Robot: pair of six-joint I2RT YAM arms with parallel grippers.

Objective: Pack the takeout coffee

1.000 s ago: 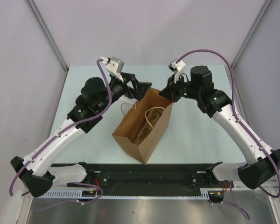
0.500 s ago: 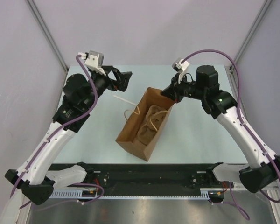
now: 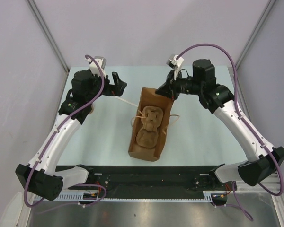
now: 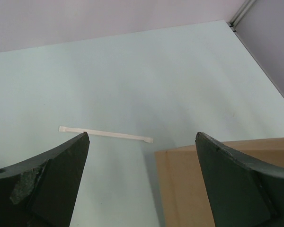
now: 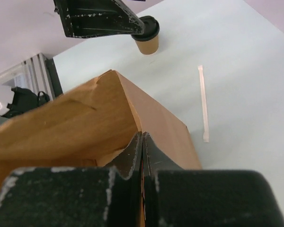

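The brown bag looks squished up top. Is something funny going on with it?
Yes. The mouth of the paper bag is pulled long and narrow, because the right gripper pinches its far rim. Also, a thin white stick lies loose on the table beside the bag, not in it.

The left gripper point(image 4: 142, 136) hangs with its two dark fingers point(image 4: 52, 182) wide apart above a pale green table point(image 4: 132, 71). A thin, flat white stick point(image 4: 105, 135) lies on the table between the fingertips. The edge of a brown paper bag point(image 4: 213, 184) sits just near and right of the stick.
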